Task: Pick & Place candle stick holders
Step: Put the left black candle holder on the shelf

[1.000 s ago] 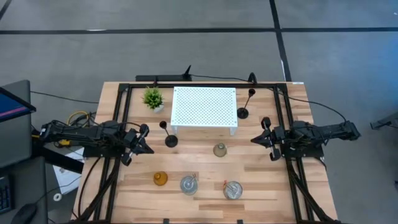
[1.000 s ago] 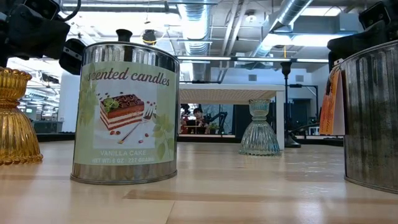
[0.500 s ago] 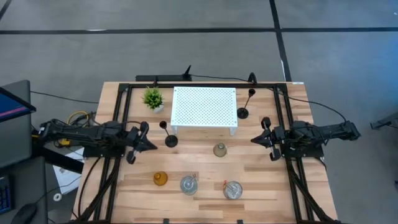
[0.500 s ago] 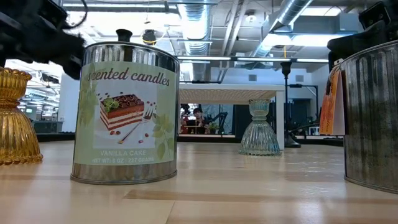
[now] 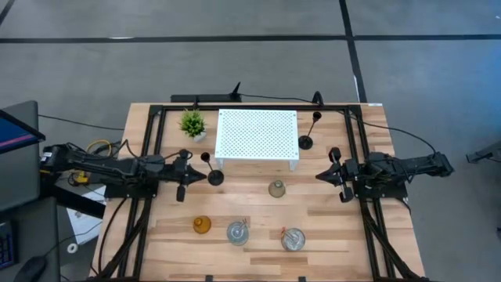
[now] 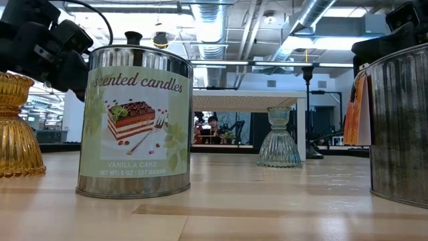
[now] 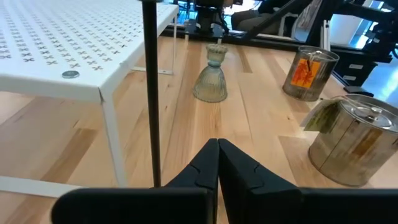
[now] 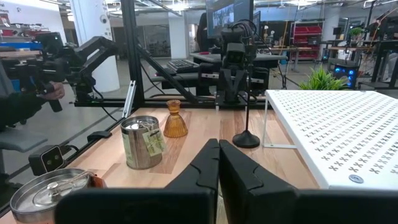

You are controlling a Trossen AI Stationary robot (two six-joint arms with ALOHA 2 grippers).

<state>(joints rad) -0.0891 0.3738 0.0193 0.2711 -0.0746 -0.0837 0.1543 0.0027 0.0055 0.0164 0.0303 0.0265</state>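
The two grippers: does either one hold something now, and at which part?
Nothing is held. The left gripper, jaws shut, is close to a black candlestick; the right gripper, also shut, waits.

White perforated metal stand [image 5: 257, 138] at far centre of the light wooden slatted table [image 5: 329, 227]; small green potted plant [image 5: 192, 124] just left of it.

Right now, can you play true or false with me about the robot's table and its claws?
1. The left claw is beside a black candlestick. True.
2. The left claw's tips are wide open. False: in the left wrist view they are shut together.
3. The amber holder stands on the white stand. False: it is on the wooden table.
4. The right claw holds nothing. True.
5. The green plant is beside the white stand. True.
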